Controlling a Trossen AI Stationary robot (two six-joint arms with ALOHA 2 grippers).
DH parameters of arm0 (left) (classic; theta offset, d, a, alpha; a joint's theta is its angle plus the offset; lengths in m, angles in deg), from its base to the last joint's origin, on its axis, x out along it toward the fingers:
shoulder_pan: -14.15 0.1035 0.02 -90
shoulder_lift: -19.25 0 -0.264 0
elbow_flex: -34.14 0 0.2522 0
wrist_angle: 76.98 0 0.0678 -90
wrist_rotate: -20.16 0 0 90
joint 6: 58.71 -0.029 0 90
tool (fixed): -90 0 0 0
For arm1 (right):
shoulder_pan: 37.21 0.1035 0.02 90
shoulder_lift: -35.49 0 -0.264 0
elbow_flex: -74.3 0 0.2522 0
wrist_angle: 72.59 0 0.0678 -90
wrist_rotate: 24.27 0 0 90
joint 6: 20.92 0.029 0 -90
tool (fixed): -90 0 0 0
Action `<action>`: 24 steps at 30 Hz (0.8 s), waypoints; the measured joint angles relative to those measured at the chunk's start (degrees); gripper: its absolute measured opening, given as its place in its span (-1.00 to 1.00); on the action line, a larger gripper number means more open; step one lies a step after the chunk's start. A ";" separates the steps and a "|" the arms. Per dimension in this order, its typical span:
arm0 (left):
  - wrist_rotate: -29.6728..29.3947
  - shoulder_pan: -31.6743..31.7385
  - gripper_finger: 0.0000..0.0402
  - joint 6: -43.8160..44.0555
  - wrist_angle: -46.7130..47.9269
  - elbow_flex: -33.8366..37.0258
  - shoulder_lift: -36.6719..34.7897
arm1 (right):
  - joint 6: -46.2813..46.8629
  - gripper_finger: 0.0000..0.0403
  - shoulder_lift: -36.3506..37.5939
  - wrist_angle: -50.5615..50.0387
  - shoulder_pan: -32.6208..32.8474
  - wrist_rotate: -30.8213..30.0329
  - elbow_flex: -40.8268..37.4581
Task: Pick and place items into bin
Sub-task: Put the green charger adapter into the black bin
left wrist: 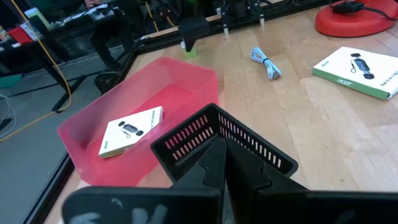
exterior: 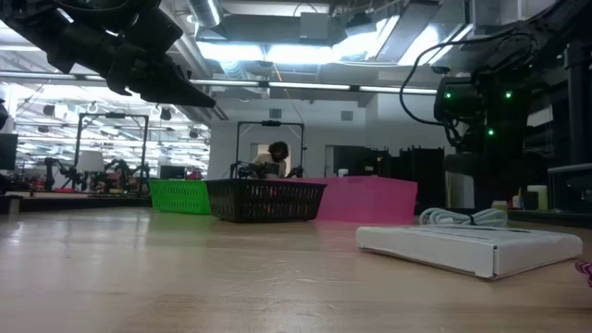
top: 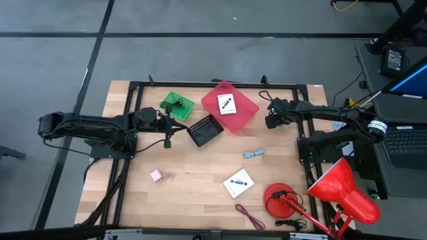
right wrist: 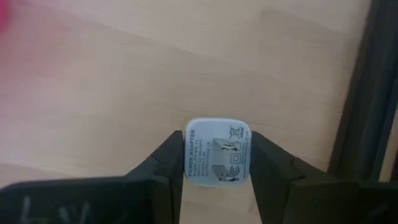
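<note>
My right gripper (top: pixel 271 121) hovers just right of the pink bin (top: pixel 245 115) and is shut on a small white power adapter (right wrist: pixel 217 151). One white card (top: pixel 227 104) lies flat inside the pink bin. A second white card (top: pixel 238 183), a pink cube (top: pixel 156 175), a grey-blue coiled cord (top: pixel 253 154) and a maroon cord (top: pixel 249 217) lie on the table. My left gripper (top: pixel 176 127) is shut and empty. It hangs raised above the table (exterior: pixel 196 96), just left of the black basket (top: pixel 205 130). My right gripper pinches the white adapter by two opposite side faces (right wrist: pixel 189 155), one finger (right wrist: pixel 166 163) on each side. Its labelled face, with printed text and marks, points at the wrist camera. The adapter is lifted clear, with bare wood table below it.
A green bin (top: pixel 177 105) stands left of the pink bin, at the far side. A red desk lamp (top: pixel 337 193) with its round base (top: pixel 280 200) fills the near right corner. A black metal frame (top: pixel 133 107) rims the table. Bare wood lies between the cube and the near card.
</note>
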 joint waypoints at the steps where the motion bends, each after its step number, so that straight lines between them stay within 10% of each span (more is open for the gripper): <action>1: -0.03 0.00 -0.98 0.00 -0.02 0.00 0.00 | -0.41 -0.40 0.00 0.06 0.00 0.72 0.04; 24: -2.62 0.02 -0.98 0.67 -0.02 0.00 0.00 | -10.69 -0.40 0.02 3.67 16.27 8.92 7.47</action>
